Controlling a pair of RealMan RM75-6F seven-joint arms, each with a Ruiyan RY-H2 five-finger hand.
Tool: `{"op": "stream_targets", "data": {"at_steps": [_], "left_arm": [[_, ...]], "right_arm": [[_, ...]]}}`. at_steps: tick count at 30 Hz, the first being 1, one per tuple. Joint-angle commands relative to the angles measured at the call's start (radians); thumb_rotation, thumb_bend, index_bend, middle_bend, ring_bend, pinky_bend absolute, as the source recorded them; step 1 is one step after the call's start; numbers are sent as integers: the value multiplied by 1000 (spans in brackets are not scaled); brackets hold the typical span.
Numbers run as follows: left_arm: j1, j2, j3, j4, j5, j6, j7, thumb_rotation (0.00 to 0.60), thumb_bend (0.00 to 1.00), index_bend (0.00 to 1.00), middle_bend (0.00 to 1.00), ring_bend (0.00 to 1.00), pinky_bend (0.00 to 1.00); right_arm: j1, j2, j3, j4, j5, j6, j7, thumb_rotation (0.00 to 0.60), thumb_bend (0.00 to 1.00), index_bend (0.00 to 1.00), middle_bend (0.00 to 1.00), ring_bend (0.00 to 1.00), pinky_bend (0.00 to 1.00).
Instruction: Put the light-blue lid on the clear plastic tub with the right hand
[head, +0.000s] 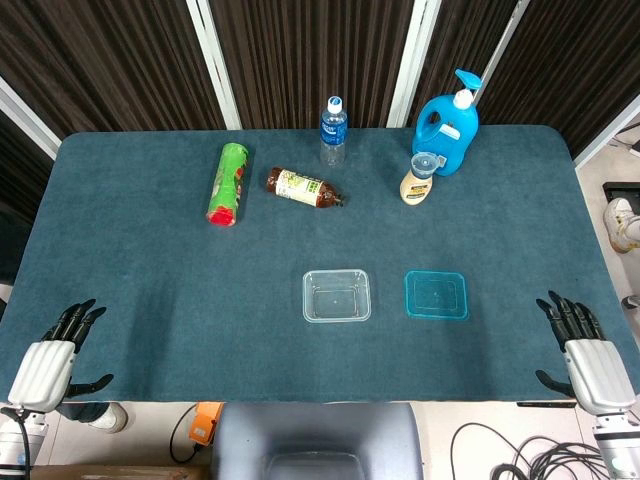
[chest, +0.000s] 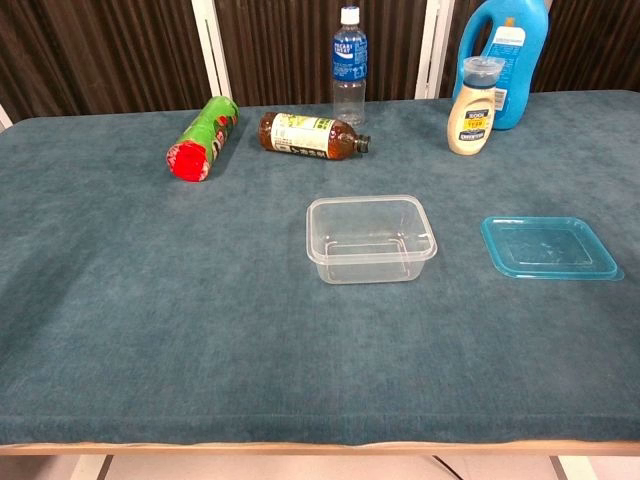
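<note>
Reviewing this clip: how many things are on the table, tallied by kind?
Bottles: 4, namely water bottle, brown bottle lying down, blue detergent jug, cream sauce bottle
Canisters: 1, the green can lying down
Tubs: 1, the clear plastic tub
Lids: 1, the light-blue lid
Total: 7

Left hand (head: 60, 353) and right hand (head: 582, 350) hover at near corners, fingers spread, holding nothing.
</note>
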Motion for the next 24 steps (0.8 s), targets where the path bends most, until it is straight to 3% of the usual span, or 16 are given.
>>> {"op": "stream_targets", "data": {"at_steps": [1,12,24], "left_arm": [[-1,1,1,0,3,-1,-2,600,365,141,54,51,273],[-2,9,7,-5,7,-9,-13,600,364,146,55,51,274],[-8,17,12,-9,9,-28,-32,600,365,162,56,53,275]], "right_arm": [[2,2,-1,-2,1,-6,2,600,283,0,0,0,45],[24,9,14,-6,37,-52,24,600,283,0,0,0,44],[180,71,65,1,169,-352,168,600,286,0,0,0,47]]}}
